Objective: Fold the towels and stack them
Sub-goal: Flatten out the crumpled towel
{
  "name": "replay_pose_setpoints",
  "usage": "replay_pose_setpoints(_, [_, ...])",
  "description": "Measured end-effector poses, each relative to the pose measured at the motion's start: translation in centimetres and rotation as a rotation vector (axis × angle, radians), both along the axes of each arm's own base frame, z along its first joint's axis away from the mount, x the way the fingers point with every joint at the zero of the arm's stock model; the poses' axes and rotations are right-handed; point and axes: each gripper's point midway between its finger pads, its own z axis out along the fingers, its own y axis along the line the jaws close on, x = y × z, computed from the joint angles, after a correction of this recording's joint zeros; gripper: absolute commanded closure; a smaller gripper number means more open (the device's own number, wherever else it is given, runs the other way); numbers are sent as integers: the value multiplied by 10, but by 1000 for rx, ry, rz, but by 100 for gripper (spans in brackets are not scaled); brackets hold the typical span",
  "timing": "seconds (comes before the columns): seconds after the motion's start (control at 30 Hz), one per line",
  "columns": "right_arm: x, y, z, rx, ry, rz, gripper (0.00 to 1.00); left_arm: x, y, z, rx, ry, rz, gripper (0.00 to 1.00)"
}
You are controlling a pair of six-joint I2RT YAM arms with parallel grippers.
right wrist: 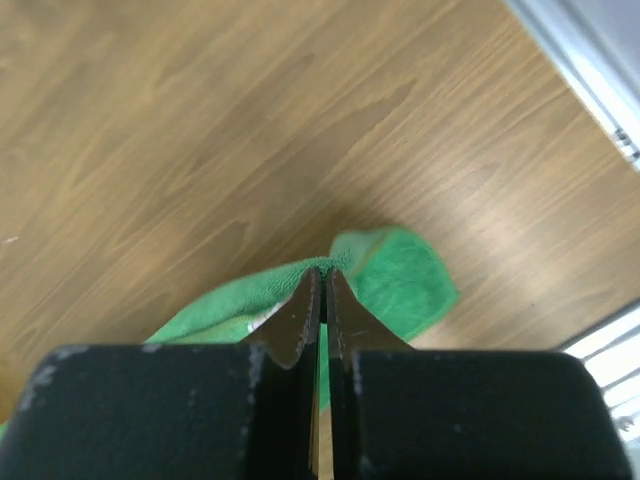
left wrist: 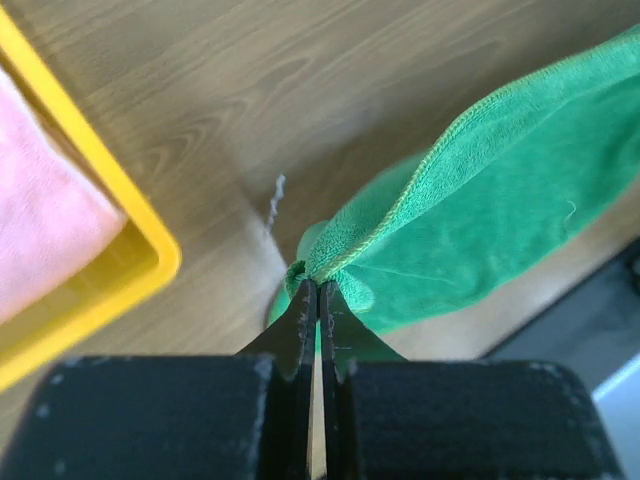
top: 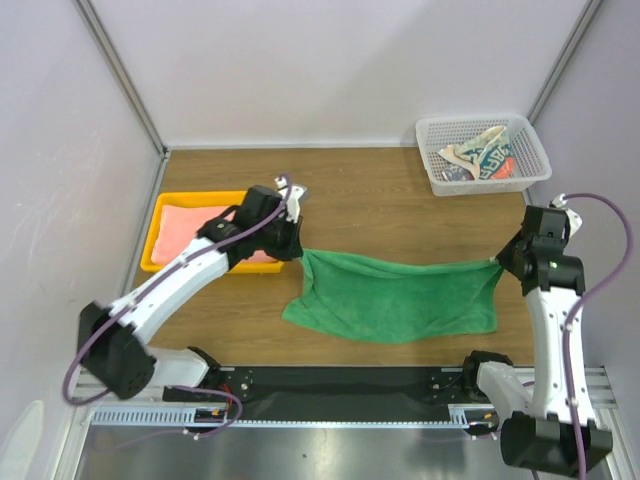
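Brown wood-grain table (top: 380,200), boxed in by plain pale walls on three sides. Metal frame posts up the back corners, black rail (top: 340,385) along the near edge where the arm bases sit.

Far right corner: white mesh basket (top: 530,155) with the white-and-teal patterned towel (top: 480,158) crumpled up inside, red-orange bits showing. Left side: yellow tray (top: 152,240) with the salmon-pink towel (top: 185,225) lying flat in it. Left arm reaching over the tray's near right corner, so a chunk of the tray and the pink cloth hidden under it from above. Tray just beside the pinched corner in the left wrist view, not touching the green cloth.

Green towel (top: 400,295) in the middle of the table, spread left to right between the two grippers. Far edge strung between them with a slight sag, the rest draping toward the near side. Hard to tell how much of it actually lies on the wood.

Left gripper (top: 300,250) pinched tight on the towel's far left corner, jaws closed with just a nub of green poking out. Right gripper (top: 497,262) same deal on the far right corner, clamped onto the cloth.

Tally: three towels (one pink, one green, one patterned), one tray, one basket, two arms.
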Motion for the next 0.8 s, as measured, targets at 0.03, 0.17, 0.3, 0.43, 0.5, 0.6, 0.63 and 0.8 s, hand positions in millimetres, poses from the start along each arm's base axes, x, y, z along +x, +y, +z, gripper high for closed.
replay_pose_setpoints(0.03, [7,-3,-14,8,15,-8,100,6,-3,-10,14,15,3,100])
replay_pose_setpoints(0.17, [29,-11,-53,27,49,-26,100,34,-14,-57,86,66,15,100])
replay_pose_setpoints(0.3, [56,-18,-67,30,18,-22,100,57,-18,-84,155,72,24,100])
replay_pose_setpoints(0.43, [90,-30,-70,26,-40,-20,100,95,-29,-76,183,-16,36,99])
replay_pose_setpoints(0.5, [108,-34,-78,34,-41,-14,100,116,-35,-68,191,-65,44,100])
replay_pose_setpoints(0.6, [133,-38,-97,52,-18,-2,100,142,-42,-69,220,-110,56,100])
replay_pose_setpoints(0.63, [141,-39,-103,59,-10,2,100,150,-44,-72,234,-117,59,100])
replay_pose_setpoints(0.8, [184,-43,-129,98,17,33,100,174,-43,-104,324,-107,77,100])
